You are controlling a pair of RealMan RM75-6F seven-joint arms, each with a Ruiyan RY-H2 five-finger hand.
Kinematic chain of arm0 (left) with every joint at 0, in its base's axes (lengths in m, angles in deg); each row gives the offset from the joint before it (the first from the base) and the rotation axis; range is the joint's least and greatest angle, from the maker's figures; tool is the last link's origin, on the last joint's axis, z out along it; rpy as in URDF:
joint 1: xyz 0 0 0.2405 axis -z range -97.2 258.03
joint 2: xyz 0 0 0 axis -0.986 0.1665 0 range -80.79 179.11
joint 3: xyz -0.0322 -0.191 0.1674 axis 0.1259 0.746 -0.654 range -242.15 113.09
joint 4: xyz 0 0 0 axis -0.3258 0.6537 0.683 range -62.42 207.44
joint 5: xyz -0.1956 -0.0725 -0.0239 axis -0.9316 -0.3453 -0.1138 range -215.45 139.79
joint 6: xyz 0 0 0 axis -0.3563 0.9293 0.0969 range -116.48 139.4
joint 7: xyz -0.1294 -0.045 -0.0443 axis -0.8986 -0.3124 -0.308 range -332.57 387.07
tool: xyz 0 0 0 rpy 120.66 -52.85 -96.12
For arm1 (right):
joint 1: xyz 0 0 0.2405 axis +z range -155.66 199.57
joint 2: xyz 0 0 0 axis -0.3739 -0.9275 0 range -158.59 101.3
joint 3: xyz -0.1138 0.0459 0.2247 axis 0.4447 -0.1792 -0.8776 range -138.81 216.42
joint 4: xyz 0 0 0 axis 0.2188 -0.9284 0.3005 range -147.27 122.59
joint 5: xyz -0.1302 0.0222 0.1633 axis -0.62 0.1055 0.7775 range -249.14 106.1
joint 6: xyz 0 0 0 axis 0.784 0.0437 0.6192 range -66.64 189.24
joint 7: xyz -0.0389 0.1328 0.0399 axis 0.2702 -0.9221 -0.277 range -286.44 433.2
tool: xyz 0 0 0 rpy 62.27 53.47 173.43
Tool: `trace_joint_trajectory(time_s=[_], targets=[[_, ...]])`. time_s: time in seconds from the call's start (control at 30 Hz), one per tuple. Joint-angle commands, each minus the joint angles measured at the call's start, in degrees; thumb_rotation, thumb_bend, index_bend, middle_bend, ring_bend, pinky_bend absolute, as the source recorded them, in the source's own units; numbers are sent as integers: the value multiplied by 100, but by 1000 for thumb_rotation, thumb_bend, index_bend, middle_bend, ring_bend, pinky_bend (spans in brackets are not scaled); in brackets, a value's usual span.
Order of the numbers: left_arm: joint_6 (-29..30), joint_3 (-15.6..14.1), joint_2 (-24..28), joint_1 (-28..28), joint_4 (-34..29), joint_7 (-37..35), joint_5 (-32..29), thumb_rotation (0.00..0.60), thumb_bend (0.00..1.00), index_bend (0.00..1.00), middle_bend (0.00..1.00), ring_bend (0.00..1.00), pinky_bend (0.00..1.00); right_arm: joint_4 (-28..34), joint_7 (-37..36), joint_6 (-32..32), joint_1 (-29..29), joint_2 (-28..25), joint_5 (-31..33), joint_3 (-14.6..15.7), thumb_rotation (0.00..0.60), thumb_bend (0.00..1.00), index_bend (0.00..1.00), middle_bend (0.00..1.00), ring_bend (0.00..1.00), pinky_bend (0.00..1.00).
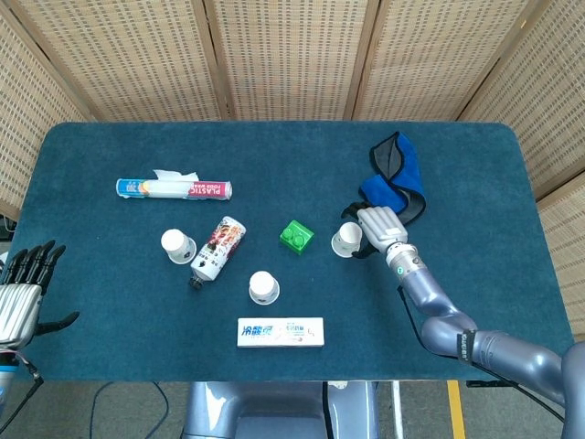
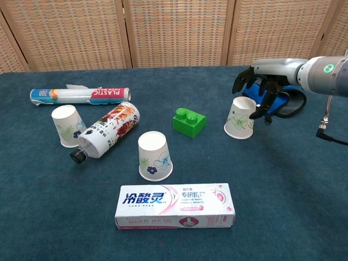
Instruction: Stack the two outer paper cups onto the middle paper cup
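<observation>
Fingers (image 2: 255, 81) of the right hand (image 1: 377, 225) spread, seemingly not yet gripping the right-side upturned white floral paper cup (image 2: 240, 117); wrap evenly before lifting.

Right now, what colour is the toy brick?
Bright green; the brick shows best in the chest view.

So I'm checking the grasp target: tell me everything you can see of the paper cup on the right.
The right paper cup is white with a green leaf print, standing upside down on the blue table, base up and wider mouth down. It sits right of the green brick and in front of the blue cloth. The right hand hovers just over it, fingers spread around its top; contact cannot be told.
</observation>
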Motion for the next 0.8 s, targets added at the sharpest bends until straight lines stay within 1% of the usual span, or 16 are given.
trace_joint_trajectory(time_s=[0.03,0.1,0.17,0.27,0.4,0.5,0.63,0.8], targets=[[-16,7,11,8,11,-32,-17,600,0,0,0,0,0,-209,198,-12,138,197,260,90,600,329,331,323,235,350],[-29,13,18,12,19,-58,-37,600,0,0,0,0,0,-289,245,-26,171,261,343,110,600,345,366,362,276,362],[-45,24,26,18,28,-84,-62,600,0,0,0,0,0,-350,270,-38,206,324,426,116,600,370,416,420,344,394],[-62,31,36,26,41,-118,-79,600,0,0,0,0,0,-382,254,-104,233,402,451,101,600,395,449,466,400,430],[-83,35,48,35,53,-158,-95,600,0,0,0,0,0,-398,215,-205,256,492,413,81,600,435,470,497,429,457],[-92,38,58,39,59,-190,-105,600,0,0,0,0,0,-250,131,-292,239,448,307,36,600,443,472,500,432,460],[-127,37,73,51,58,-227,-123,600,0,0,0,0,0,420,-174,-401,146,85,-31,-118,600,451,472,498,432,460],[-177,18,71,72,56,-231,-114,600,0,0,0,0,0,1787,-664,-379,-57,-753,-552,-346,600,455,472,499,432,460]])
